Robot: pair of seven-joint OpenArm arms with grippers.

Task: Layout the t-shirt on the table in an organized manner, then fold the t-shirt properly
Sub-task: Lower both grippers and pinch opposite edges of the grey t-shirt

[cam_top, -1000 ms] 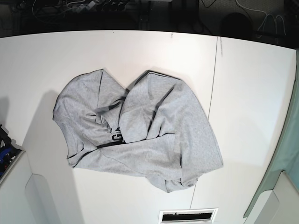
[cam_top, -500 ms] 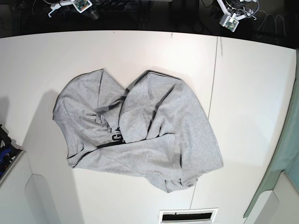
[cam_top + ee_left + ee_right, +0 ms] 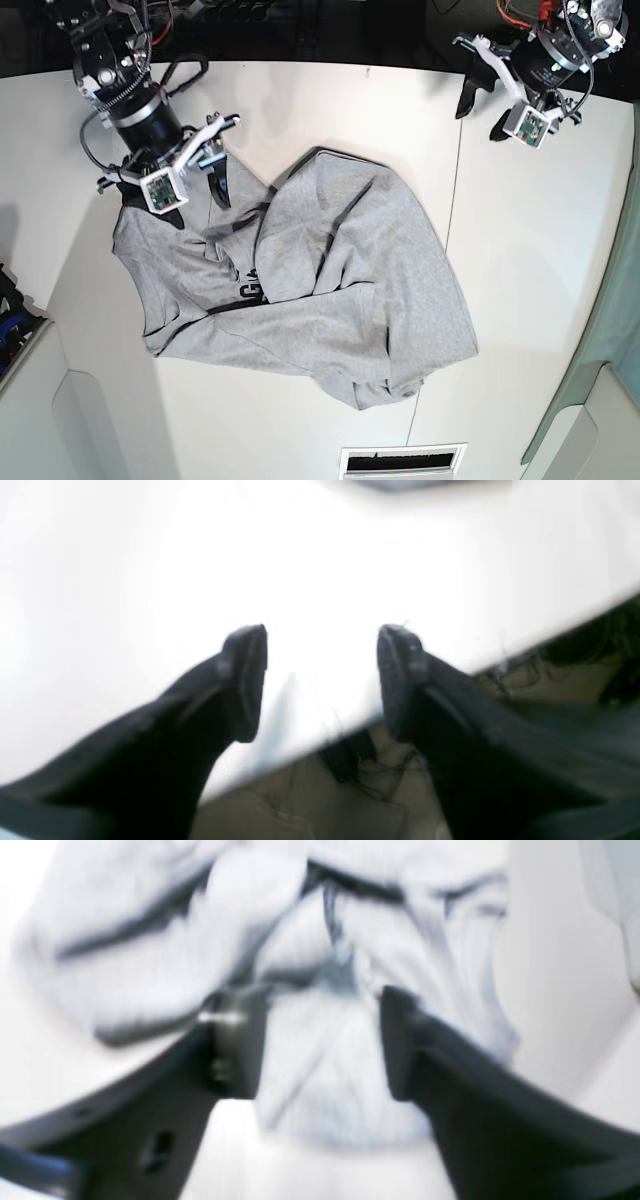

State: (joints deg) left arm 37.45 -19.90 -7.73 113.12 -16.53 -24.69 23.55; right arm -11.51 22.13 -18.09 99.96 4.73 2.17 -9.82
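T-shirt point(image 3: 320, 290): crumpled light grey heap in the middle of the white worktop point(image 3: 540, 250), folds overlapping, a scrap of black lettering showing.
Right gripper point(image 3: 320, 1040): fingers spread apart above the bunched cloth at the shirt's far corner, nothing between them.
Left gripper point(image 3: 320, 680): fingers parted and empty, over bare worktop near its far edge, well apart from the shirt.
Containers: none seen.

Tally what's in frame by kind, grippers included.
t-shirt: 1
table: 1
grippers: 2 (left gripper, right gripper; both open)
Total: 4
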